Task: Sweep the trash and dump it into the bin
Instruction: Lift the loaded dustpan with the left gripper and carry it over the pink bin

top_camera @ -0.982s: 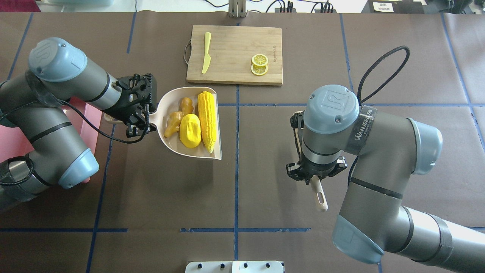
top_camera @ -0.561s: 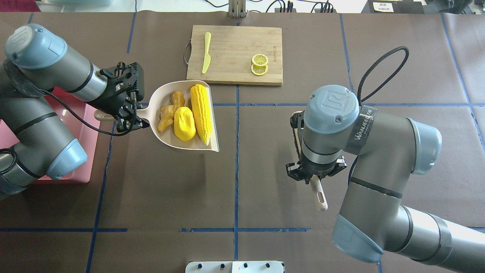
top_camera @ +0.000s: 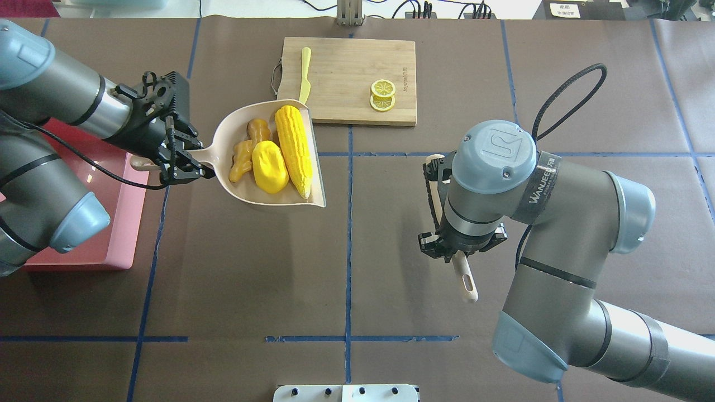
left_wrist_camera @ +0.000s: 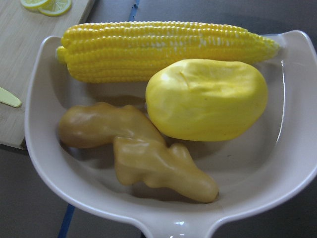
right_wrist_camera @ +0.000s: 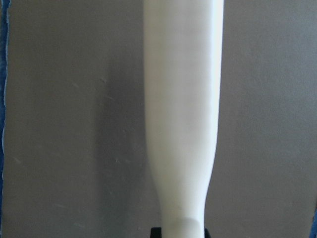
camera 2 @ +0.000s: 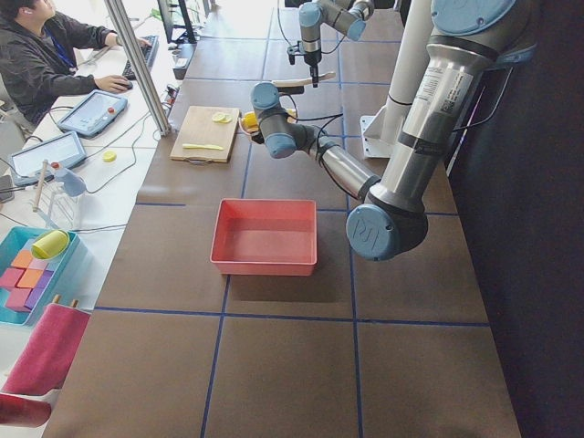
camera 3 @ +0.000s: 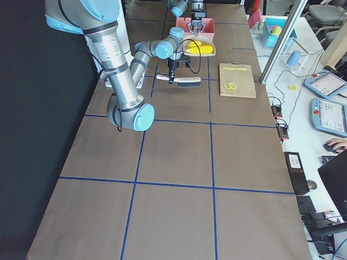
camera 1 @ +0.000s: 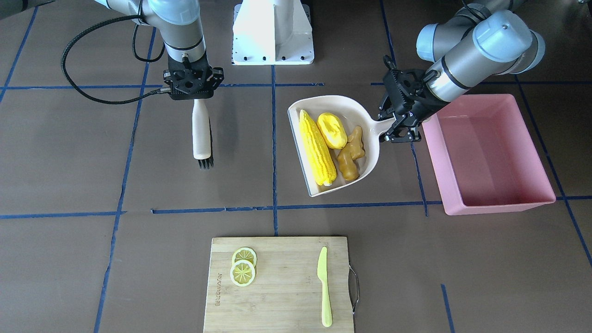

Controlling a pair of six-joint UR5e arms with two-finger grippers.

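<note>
- Front-facing view: right of centre, the left end effector (camera 1: 400, 131) pinches the handle of a beige dustpan (camera 1: 323, 99). In the pan lie the corn cob (camera 1: 317, 148), the potato-like lump (camera 1: 332, 130) and the ginger root (camera 1: 351, 155). The pink bin (camera 1: 499, 203) stands just beside it at the frame's right, with nothing inside. At upper left, the right end effector (camera 1: 193, 94) is clamped on a brush (camera 1: 201, 134).
- Overhead view: the loaded pan is left of centre. The bin sits at the left edge, partly under the arm. A cutting board (top_camera: 341, 84) lies at top centre.
- Side views: the pan seems lifted off the bench, though it is too small here to be sure.
- Left wrist view: the three toys fill the frame, resting in the pan.
- Right wrist view: only the pale brush handle shows.
- Judgement: sweeping looks finished and the carry is in hand. Next, the pan must come over the bin level, then tip mouth-down.
</note>
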